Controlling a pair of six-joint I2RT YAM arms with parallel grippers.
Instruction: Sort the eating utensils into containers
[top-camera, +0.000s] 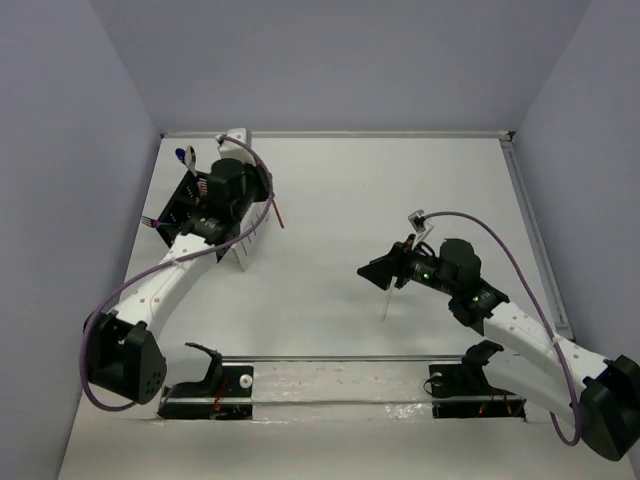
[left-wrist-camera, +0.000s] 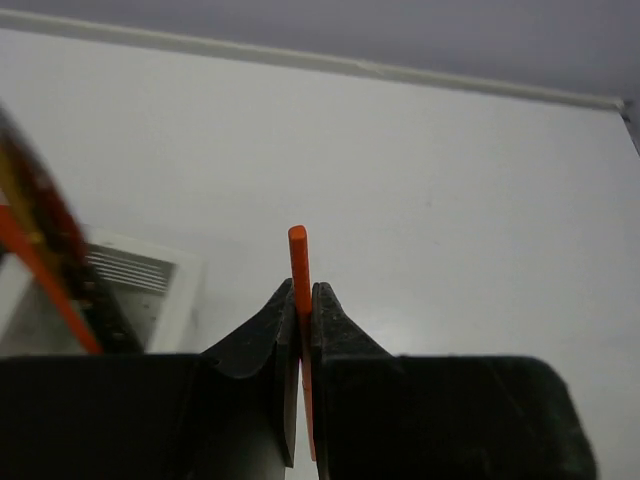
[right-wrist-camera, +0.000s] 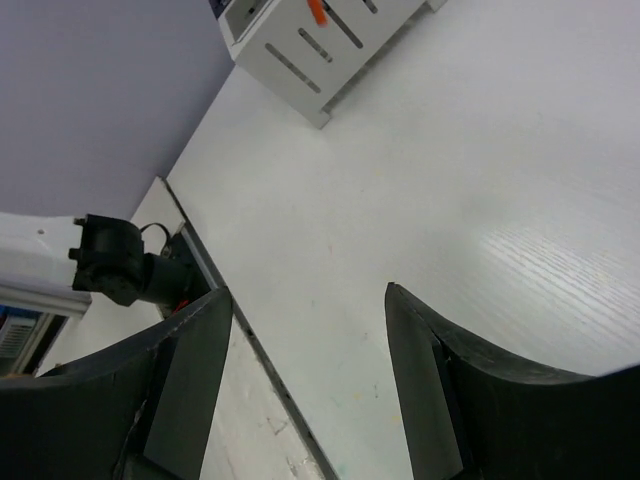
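Surface (top-camera: 330, 180): white, walled at the back and sides; both arms are based at the bottom edge of the top view.
Left hand (left-wrist-camera: 303, 295): closed on an orange stick (left-wrist-camera: 298, 258), which is pinched between the two fingertips with its upper end standing clear above them.
Orange stick, top view: slants out of the left hand toward the middle of the frame, at the upper left, just beside the boxes.
Boxes: a black box (top-camera: 170, 212) and a white box (right-wrist-camera: 300, 50) sit side by side at the upper left of the top view, largely covered by the left arm.
White box, left wrist view: lower left of the frame, slotted wall showing, blurred; a second orange piece (left-wrist-camera: 45, 275) leans across the left edge, too blurred to place.
Blue spoon (top-camera: 187, 155): pokes out at the far end of the black box.
Right hand (right-wrist-camera: 308, 292): open, fingers spread wide with nothing between them; right of centre in the top view, well apart from the boxes.
White stick (top-camera: 387, 303): lies on the surface just below the right hand in the top view; whether they touch cannot be told.
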